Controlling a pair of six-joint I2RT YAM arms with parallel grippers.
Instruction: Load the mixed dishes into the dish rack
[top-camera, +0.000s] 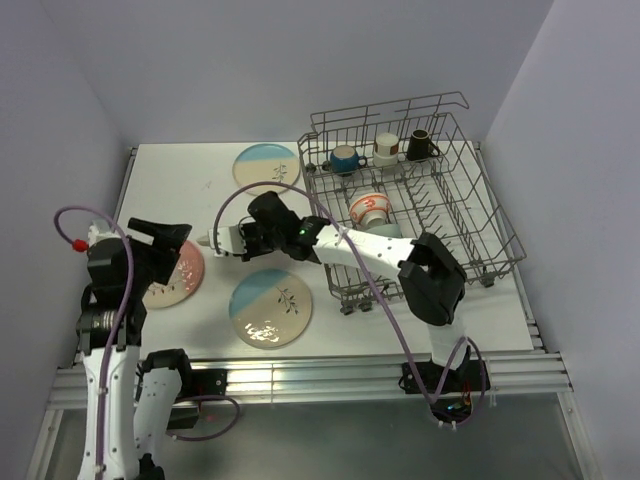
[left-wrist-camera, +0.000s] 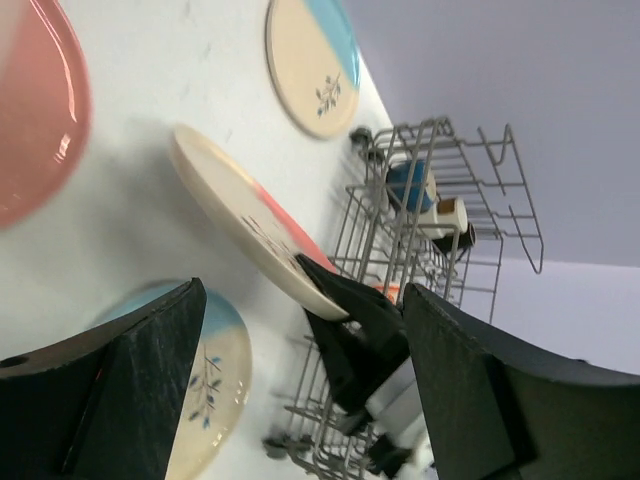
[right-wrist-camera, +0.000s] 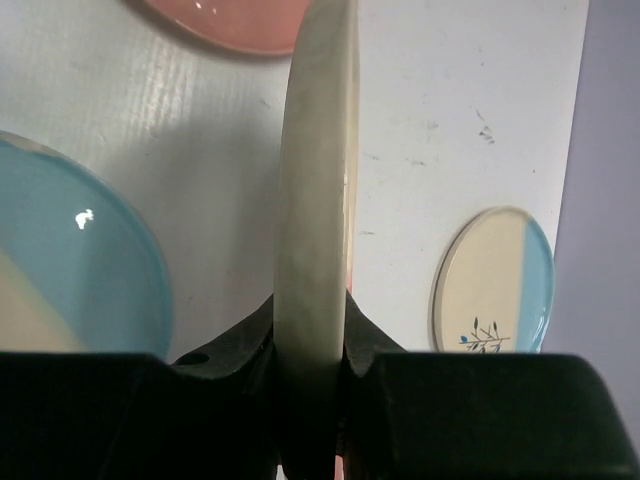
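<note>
My right gripper (top-camera: 240, 240) (right-wrist-camera: 312, 350) is shut on the rim of a cream and pink plate (right-wrist-camera: 315, 190) and holds it edge-on above the table, left of the dish rack (top-camera: 480, 200). That plate also shows in the left wrist view (left-wrist-camera: 240, 225) and the top view (top-camera: 216, 241). My left gripper (top-camera: 165, 240) (left-wrist-camera: 310, 400) is open and empty above a pink plate (top-camera: 180, 278) lying on the table. Two blue plates lie flat, one far (top-camera: 267, 165) and one near (top-camera: 270, 307). In the rack are a blue mug (top-camera: 343, 158), two more mugs (top-camera: 400, 147) and a white bowl with a red pattern (top-camera: 368, 208). I cannot make out a teal bowl.
The grey wire rack fills the right side of the table, with its wheels at its near left corner (top-camera: 345, 300). Walls close in behind and on both sides. The right arm (top-camera: 380, 250) stretches across the rack's left side.
</note>
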